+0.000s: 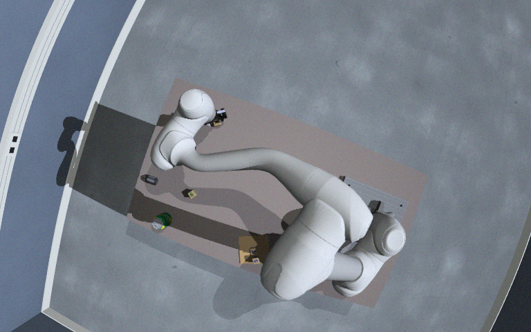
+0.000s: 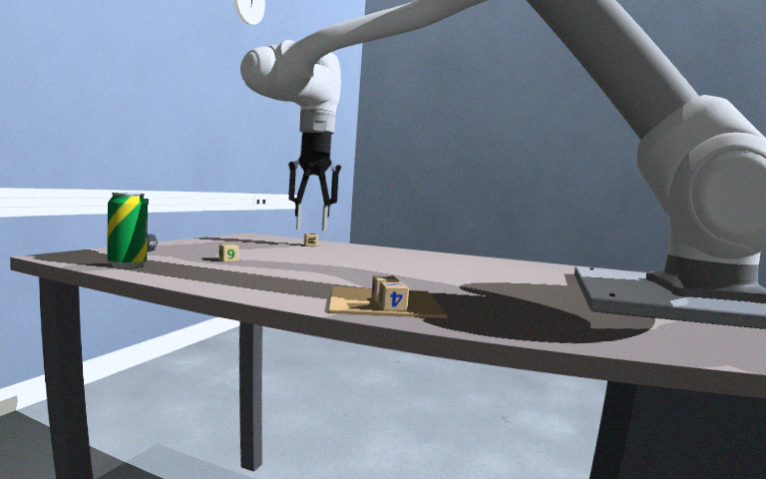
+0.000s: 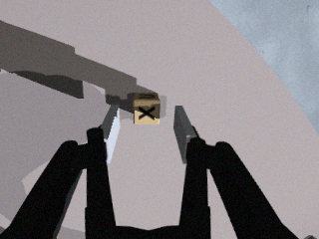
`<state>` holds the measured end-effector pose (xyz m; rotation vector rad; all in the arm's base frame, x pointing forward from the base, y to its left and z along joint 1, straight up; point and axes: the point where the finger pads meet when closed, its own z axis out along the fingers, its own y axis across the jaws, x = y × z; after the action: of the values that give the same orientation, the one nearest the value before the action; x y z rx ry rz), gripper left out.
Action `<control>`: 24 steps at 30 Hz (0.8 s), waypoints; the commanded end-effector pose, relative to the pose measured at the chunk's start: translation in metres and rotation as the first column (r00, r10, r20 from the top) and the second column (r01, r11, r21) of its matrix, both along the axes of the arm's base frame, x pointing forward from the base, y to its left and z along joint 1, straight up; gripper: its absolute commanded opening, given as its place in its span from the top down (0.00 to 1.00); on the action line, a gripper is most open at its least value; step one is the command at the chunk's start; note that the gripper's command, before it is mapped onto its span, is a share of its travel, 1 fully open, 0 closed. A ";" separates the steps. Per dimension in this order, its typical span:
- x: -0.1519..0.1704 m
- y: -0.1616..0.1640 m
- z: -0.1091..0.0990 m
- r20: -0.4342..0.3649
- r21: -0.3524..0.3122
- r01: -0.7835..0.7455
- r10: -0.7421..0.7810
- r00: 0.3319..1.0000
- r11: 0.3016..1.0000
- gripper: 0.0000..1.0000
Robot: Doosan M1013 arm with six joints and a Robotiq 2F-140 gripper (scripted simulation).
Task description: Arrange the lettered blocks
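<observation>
My fingers (image 2: 309, 226) hang pointing straight down above the far part of the table (image 2: 508, 344), part-way apart with nothing between them: two slim pale pads on black linkages, tips clear of the surface.

Directly below and between them sits a small wooden cube, the X block (image 3: 147, 110). In the wrist view its top face carries a black X; in the exterior view the side facing that camera reads R. Matte tan wood, sharp edges. It rests on the table, not touching either pad.

The 9 block (image 2: 228, 252) is a like cube with a green 9 on its side, standing to the left and nearer, well apart from the X block.

The mat (image 2: 350, 304) is a flat tan square, cardboard-like, at the near edge of the table. Two more cubes stand on it, touching each other: the 4 block (image 2: 394, 295), with a blue 4 on its side, and a second block (image 2: 381, 280) just behind; I cannot read their top faces.

At the far left stands a glossy can (image 2: 128, 229), a cylinder striped green and yellow, with a small grey metal cylinder (image 1: 149, 179) lying well behind it.

The table top is smooth, dull mauve-grey, on dark square legs. My arm's base stands on a grey metal base plate (image 2: 606, 296).
</observation>
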<state>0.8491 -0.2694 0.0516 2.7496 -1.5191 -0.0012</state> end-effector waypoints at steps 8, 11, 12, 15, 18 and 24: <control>0.001 0.000 0.001 0.002 0.000 0.000 0.000 1.000 1.000 0.54; 0.001 0.000 0.001 0.002 0.000 0.000 0.000 1.000 1.000 0.54; 0.001 0.000 0.001 0.002 0.000 0.000 0.000 1.000 1.000 0.54; 0.001 0.000 0.001 0.002 0.000 0.000 0.000 1.000 1.000 0.54; 0.001 0.000 -0.002 0.002 0.000 0.000 0.000 1.000 1.000 0.54; 0.001 0.000 -0.013 0.002 0.000 0.000 0.000 1.000 1.000 0.54</control>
<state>0.8494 -0.2694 0.0427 2.7496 -1.5191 -0.0012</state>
